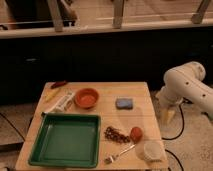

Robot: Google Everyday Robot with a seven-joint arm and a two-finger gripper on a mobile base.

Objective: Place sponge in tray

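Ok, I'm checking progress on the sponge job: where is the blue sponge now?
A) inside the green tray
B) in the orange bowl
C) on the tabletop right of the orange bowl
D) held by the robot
C: the light-blue sponge lies on the wooden table right of the orange bowl, outside the green tray; the gripper hangs off the table's right edge, jaws pointing down.

Off the right edge of the worktop [110, 90], level with the sponge [124, 103]: the hand [169, 116], pointing down, clear of everything. Bare wood all round the sponge; nearest on its left the orange bowl [87, 98], toward the front a brown cluster [116, 134] and a reddish ball [136, 132]. Floor of the tray [70, 117] open from above, a white packet [60, 102] close behind its rim. Crowded at the front right corner: fork [119, 154] and pale cup [149, 150].
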